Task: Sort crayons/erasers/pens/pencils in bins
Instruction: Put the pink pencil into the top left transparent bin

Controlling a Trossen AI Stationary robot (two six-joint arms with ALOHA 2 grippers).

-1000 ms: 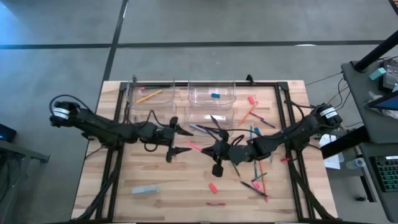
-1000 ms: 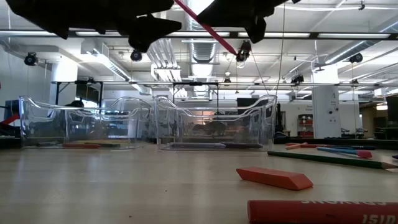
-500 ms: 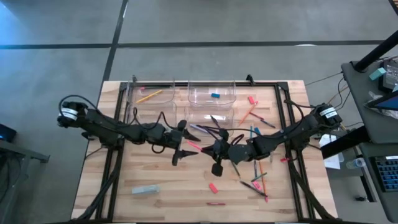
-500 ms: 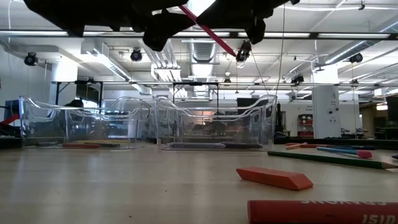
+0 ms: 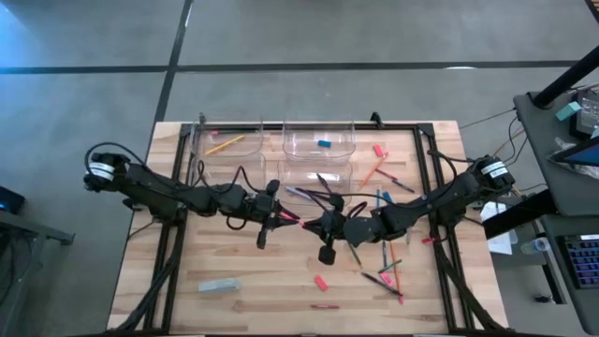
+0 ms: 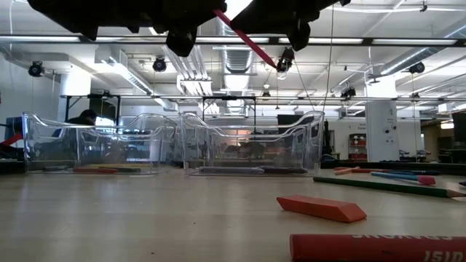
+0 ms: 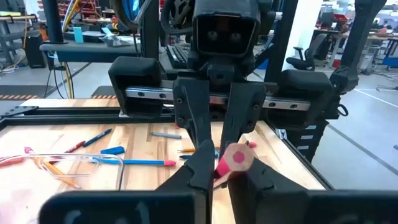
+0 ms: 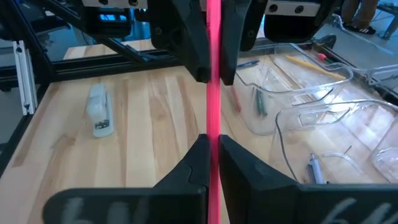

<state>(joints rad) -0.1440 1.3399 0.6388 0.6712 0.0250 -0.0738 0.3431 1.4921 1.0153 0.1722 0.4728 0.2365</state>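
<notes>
I see a long, thin, smooth pink-red pencil (image 5: 292, 218) held in the air at the frame's centre, lying left to right with its right end a little lower in the frame. My left gripper (image 5: 278, 214) pinches its left end and my right gripper (image 5: 316, 225) its right, matte dark fingers pressed on it. Below lies the pale wood-grain table (image 5: 243, 281), with clear round-cornered plastic bins (image 5: 318, 142) toward the upper middle.

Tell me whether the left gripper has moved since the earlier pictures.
Yes. In the high view the left gripper has shifted right, away from the bins side toward the right gripper, and its jaws have shut on the pink pencil both now hold.
</notes>
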